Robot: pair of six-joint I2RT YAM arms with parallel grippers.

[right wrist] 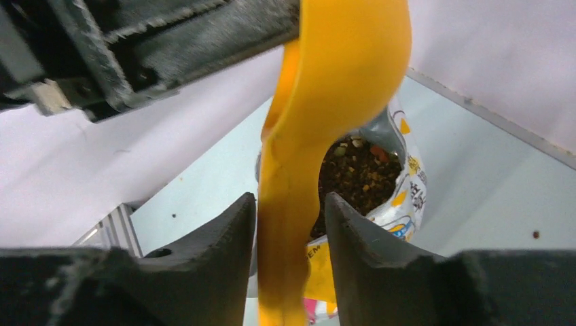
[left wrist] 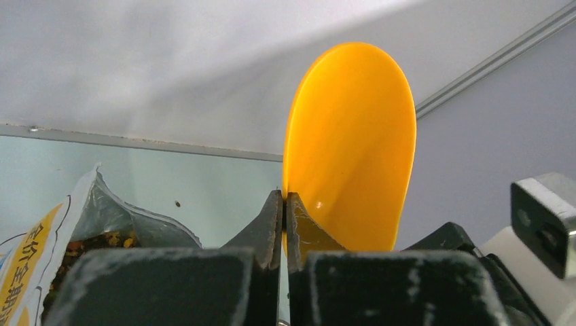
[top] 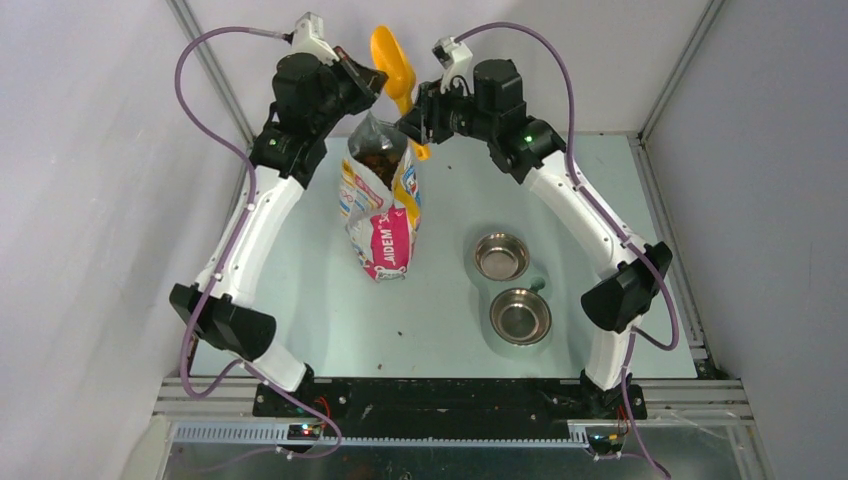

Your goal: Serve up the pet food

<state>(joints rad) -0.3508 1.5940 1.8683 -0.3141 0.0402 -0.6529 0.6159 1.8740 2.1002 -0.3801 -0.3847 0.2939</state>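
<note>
Both arms reach over the far end of the table (top: 300,310), meeting at the yellow scoop (top: 393,60) high above the open bag (top: 380,215). On my left wrist feed the left gripper (left wrist: 282,204) is clenched to a hairline slit, and the rim of the scoop's bowl sits right in that slit, so I read it as pinching the scoop. On the right wrist feed the right gripper (right wrist: 289,198) straddles the handle. One finger (right wrist: 234,238) is against it, and a sliver of gap shows at the other, so I read it as still closing. The kibble (right wrist: 356,170) is inside the bag, a dark heap just below its mouth, directly under the scoop. The bag stands upright mid-table. Two steel bowls (top: 501,256) sit one behind the other to its right, well apart from it.
</note>
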